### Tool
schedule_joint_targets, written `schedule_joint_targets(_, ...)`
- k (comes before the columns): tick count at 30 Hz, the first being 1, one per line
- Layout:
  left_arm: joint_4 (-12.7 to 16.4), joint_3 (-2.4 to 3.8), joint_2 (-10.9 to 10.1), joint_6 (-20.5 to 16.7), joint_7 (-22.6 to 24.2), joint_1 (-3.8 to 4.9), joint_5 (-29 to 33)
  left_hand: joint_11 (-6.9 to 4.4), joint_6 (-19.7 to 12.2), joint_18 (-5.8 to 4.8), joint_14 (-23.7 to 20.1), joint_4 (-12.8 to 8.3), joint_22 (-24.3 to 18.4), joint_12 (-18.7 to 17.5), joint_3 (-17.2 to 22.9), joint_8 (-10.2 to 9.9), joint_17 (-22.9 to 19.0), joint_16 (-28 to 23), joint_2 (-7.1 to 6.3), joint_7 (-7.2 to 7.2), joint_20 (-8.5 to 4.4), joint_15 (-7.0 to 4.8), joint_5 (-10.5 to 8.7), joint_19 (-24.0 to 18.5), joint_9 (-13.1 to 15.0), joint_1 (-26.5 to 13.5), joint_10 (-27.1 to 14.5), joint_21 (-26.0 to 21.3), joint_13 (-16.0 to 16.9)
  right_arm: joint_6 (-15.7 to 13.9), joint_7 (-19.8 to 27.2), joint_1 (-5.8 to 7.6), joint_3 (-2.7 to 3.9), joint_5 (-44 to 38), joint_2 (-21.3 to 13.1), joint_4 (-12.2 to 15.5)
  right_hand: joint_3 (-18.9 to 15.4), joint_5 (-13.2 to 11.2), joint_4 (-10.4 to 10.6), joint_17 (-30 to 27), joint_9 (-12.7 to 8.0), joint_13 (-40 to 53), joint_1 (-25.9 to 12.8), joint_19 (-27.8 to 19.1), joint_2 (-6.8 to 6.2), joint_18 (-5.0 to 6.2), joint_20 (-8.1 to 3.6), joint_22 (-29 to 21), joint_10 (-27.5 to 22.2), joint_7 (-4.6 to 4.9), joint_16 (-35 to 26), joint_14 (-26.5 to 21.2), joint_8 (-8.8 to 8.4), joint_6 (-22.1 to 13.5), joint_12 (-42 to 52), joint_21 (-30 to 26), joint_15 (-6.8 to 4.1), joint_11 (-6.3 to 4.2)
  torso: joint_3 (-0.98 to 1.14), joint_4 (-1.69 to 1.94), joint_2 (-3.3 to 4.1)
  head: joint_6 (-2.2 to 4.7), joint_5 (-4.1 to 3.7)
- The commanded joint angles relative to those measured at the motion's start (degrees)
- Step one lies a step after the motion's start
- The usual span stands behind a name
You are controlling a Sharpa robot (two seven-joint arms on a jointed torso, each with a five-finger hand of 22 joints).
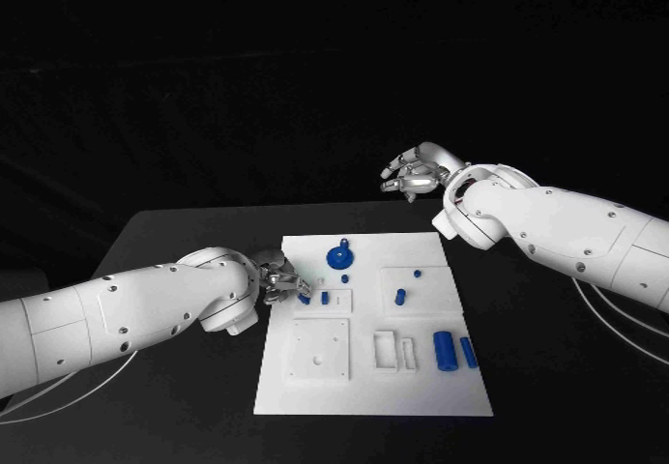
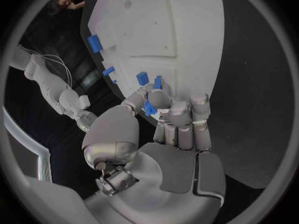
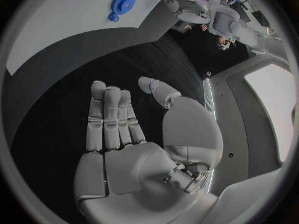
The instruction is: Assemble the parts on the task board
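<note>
The white task board (image 1: 374,387) lies in the middle of the black table. My left hand (image 1: 277,282) is at the board's left edge and pinches a small blue part (image 2: 149,108) between thumb and fingers, low over the board (image 2: 168,35). Two small blue pieces (image 2: 142,78) sit just beyond its fingertips. A blue gear (image 1: 339,257) stands near the board's far edge, a blue peg (image 1: 400,296) mid-right, a blue cylinder (image 1: 444,349) and a blue bar (image 1: 469,352) at the near right. My right hand (image 1: 414,174) hangs raised beyond the board's far right corner, fingers apart, holding nothing.
White raised blocks (image 1: 321,348) and a slotted frame (image 1: 393,350) stand on the board's near half. The right wrist view shows the right hand (image 3: 124,129) over bare black table, with the blue gear (image 3: 122,4) on the board (image 3: 62,30) ahead of it.
</note>
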Motion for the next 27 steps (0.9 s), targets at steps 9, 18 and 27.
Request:
schedule_joint_targets(9,0.04,-0.32,-0.12,2.74,-1.17,-0.50,-1.06,-0.42,5.95,1.08,1.04,-0.52,0.02,0.29,0.53,0.13,0.06,0.23,0.30,-3.39,-5.48,-1.58,0.45,0.43,7.16,0.58,-0.13,0.31,0.04,0.56,0.58,-0.03,0.03,0.06,-0.04,0.03,-0.40,0.42,-0.01,-0.09,-0.08,-0.13,-0.33,-0.27,-0.02,0.83,0.10,1.13,-0.55,0.39,-0.04,-0.27,-0.20,0.14,0.25,-0.31,0.06,-0.04,0.04,-0.03,0.02,-0.05,0.01)
schedule_joint_targets(18,-0.17,-0.32,-0.09,2.75,-1.26,-0.51,-2.10,-0.42,5.94,1.07,1.04,-0.55,0.03,0.31,0.52,0.12,0.07,0.25,0.31,-3.39,-5.48,-1.58,0.47,0.42,7.20,0.57,-0.14,0.32,0.05,0.59,0.59,-0.05,0.03,0.06,-0.07,0.06,-0.42,0.44,-0.02,-0.10,-0.08,-0.17,-0.33,-0.27,-0.01,0.83,0.11,1.14,-0.56,0.39,-0.04,-0.28,-0.20,0.13,0.27,-0.32,0.07,-0.03,0.04,0.00,0.01,-0.02,-0.01)
schedule_joint_targets(27,-0.22,-0.32,-0.10,3.52,-1.52,-0.51,-2.47,-0.43,5.95,1.07,1.04,-0.57,0.03,0.33,0.51,0.12,0.07,0.26,0.30,-3.40,-5.48,-1.58,0.47,0.42,7.24,0.55,-0.14,0.33,0.05,0.68,0.60,-0.05,0.03,0.07,-0.08,0.04,-0.44,0.46,-0.02,-0.10,-0.09,-0.20,-0.34,-0.27,0.00,0.83,0.11,1.14,-0.57,0.39,-0.03,-0.28,-0.19,0.12,0.30,-0.33,0.07,-0.03,0.02,-0.02,0.00,-0.10,0.02)
